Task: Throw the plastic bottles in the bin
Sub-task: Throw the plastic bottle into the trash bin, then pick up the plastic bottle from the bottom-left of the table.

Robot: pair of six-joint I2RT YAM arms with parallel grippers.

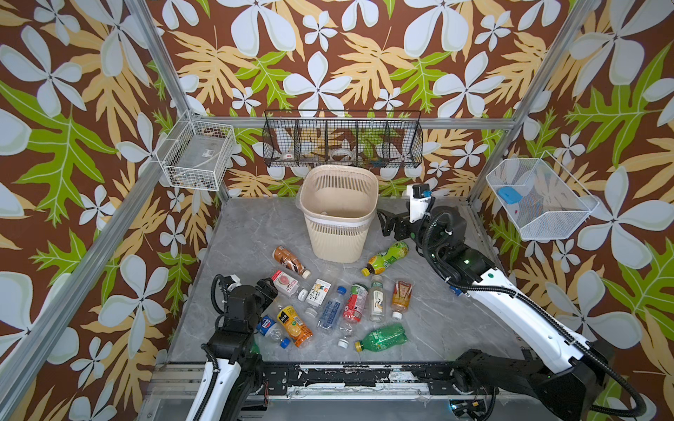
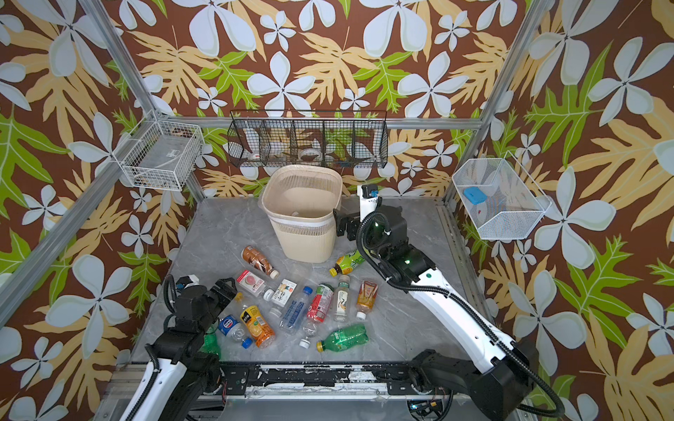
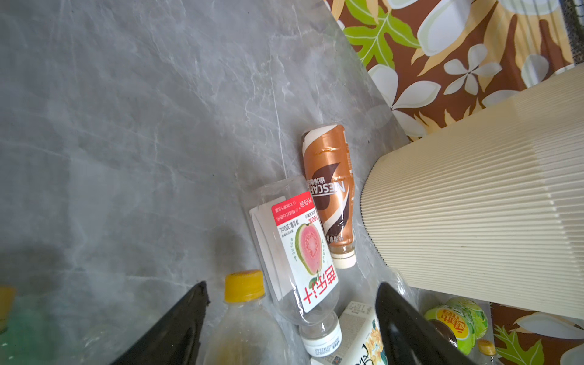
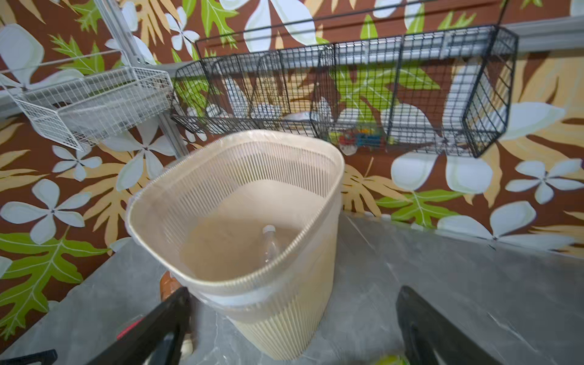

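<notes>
Logging progress. I am counting one clear bottle [image 4: 269, 245] lying inside the bin [image 1: 337, 237], which is standing at the far centre of the tabletop [image 1: 248, 233]. Nothing else is showing in it.

About a dozen bottles are lying on the tabletop, all on their sides, spread from just near of the bin to the near edge. A brown bottle [image 1: 291, 260] and a lime bottle [image 1: 388, 257] are lying closest to the bin, one on each side.

The right claw [image 1: 383, 223] is hovering just right of the bin, jaws spread wide and holding nothing. The left claw [image 1: 269, 287] is hanging low over the left edge of the pile with its jaws apart. In the left wrist view a guava bottle [image 3: 300, 249] and a yellow-capped bottle [image 3: 245, 286] are sitting between the jaws, but neither jaw is pressing on them, so I am noting no grip.

Judgement: the task is only getting started, with one bottle binned and nearly the whole pile waiting. I am expecting the left claw's pick to come first.
</notes>
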